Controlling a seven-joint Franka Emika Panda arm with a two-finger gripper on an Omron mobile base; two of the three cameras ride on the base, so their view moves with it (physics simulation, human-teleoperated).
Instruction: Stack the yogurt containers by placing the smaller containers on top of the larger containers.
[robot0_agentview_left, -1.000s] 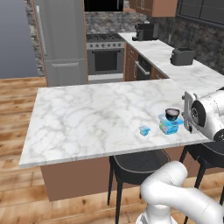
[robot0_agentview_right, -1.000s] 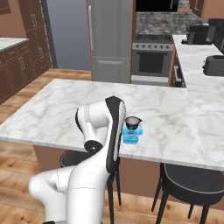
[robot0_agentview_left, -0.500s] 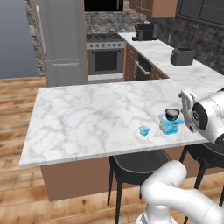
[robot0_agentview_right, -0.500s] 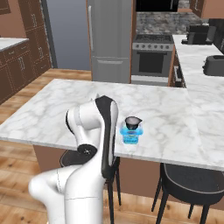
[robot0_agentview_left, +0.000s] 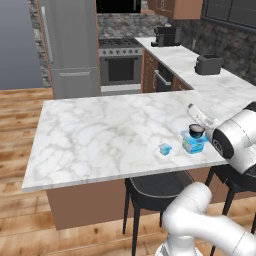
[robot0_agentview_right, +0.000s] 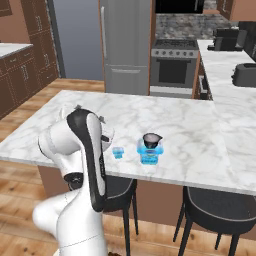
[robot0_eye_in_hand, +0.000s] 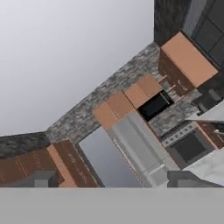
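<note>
So the dark round cup (robot0_agentview_right: 152, 139) sits on the bigger light-blue tub (robot0_agentview_right: 149, 153), tiny light-blue cup (robot0_agentview_right: 118, 152) just left; can't tell if the gripper's clenched or released.

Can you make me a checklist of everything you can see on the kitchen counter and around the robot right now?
Surface: white marble island counter, three tubs near its front edge.
Job's things: dark round cup already sits on top of the bigger light-blue tub; tiny light-blue cup stands alone on the counter beside them, not stacked yet.
Clutter: nothing seen on the island; toaster and coffee machine on the far counter.
Grippers: hand camera points up at the cabinets and ceiling; fingers barely show, open or shut cannot be told.
Cables: nothing seen.
Surroundings: fridge, oven, black stools under the island, wooden floor.
</note>
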